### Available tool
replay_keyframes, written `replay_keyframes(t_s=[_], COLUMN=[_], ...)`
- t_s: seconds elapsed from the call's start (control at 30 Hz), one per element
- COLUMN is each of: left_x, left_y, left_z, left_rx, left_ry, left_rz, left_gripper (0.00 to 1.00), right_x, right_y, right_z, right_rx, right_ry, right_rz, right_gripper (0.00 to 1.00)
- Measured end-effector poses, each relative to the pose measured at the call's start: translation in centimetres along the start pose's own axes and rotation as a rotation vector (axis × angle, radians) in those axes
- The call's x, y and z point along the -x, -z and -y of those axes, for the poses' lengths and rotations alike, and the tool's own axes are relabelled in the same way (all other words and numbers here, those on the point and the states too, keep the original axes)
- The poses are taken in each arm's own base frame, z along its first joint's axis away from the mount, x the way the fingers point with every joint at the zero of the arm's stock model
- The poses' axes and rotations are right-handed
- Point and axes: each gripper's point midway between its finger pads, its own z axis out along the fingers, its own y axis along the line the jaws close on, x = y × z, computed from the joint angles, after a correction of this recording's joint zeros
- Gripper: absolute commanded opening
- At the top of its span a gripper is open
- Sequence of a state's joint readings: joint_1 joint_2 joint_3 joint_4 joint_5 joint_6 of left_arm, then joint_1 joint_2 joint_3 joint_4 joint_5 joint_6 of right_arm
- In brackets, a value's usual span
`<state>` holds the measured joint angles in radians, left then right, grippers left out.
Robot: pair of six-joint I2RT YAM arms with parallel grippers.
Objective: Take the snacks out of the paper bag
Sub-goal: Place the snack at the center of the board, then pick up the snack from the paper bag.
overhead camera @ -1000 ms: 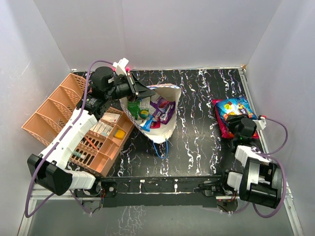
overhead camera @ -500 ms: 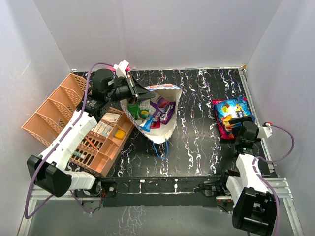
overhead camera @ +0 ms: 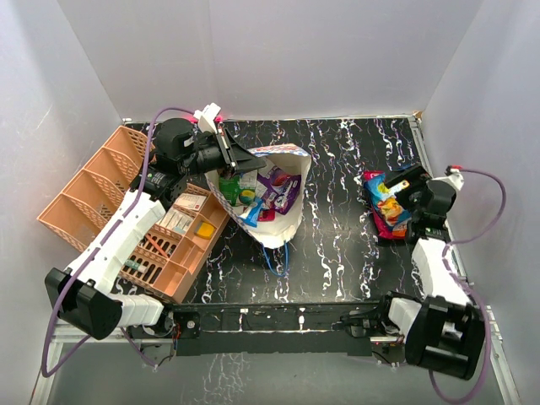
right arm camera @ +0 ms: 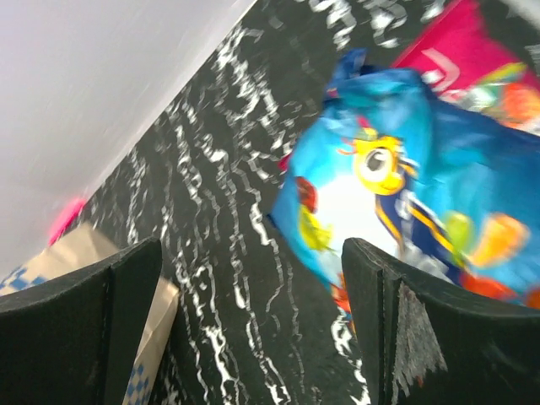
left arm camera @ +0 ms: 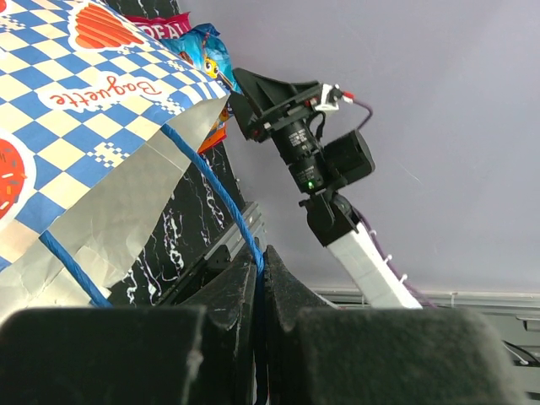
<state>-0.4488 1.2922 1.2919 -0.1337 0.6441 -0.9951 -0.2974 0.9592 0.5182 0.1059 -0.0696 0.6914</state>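
Observation:
The paper bag stands left of centre with its mouth held open, and several snacks show inside it. My left gripper is shut on the bag's blue cord handle at the rim. A blue snack packet lies on a magenta one at the right of the table. My right gripper hovers open just above them, holding nothing. In the right wrist view the blue packet lies past the spread fingers, the magenta packet behind it and a corner of the paper bag at lower left.
A peach latticed basket with bottles and tubes sits tilted at the left, against the bag. White walls close in the table on three sides. A metal rail runs along the right edge.
My right gripper has opened, leaving the blue packet on the magenta one, and its wrist has moved away from the near edge toward the back. The left gripper and bag have hardly moved.

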Motion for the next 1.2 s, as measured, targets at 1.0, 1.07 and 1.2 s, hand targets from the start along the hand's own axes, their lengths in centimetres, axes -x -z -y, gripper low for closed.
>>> replay_keyframes(t_s=[1.0, 1.07, 1.2], left_x=[-0.3, -0.2, -0.1], left_y=[-0.2, -0.3, -0.5], left_z=[-0.1, 0.1, 0.7], left_rx=[-0.005, -0.012, -0.033], left_ry=[0.005, 0.007, 0.01], left_rz=[-0.026, -0.023, -0.018], left_gripper=[0.0, 0.0, 0.0], right_x=[0.1, 1.5, 4.0], right_y=[-4.8, -4.3, -3.6], right_z=[2.7, 2.0, -1.5], right_rx=[0.245, 0.229, 0.252], right_ry=[-0.13, -0.109, -0.037], right_rz=[-0.148, -0.136, -0.107], right_gripper=[0.98, 0.98, 0.98])
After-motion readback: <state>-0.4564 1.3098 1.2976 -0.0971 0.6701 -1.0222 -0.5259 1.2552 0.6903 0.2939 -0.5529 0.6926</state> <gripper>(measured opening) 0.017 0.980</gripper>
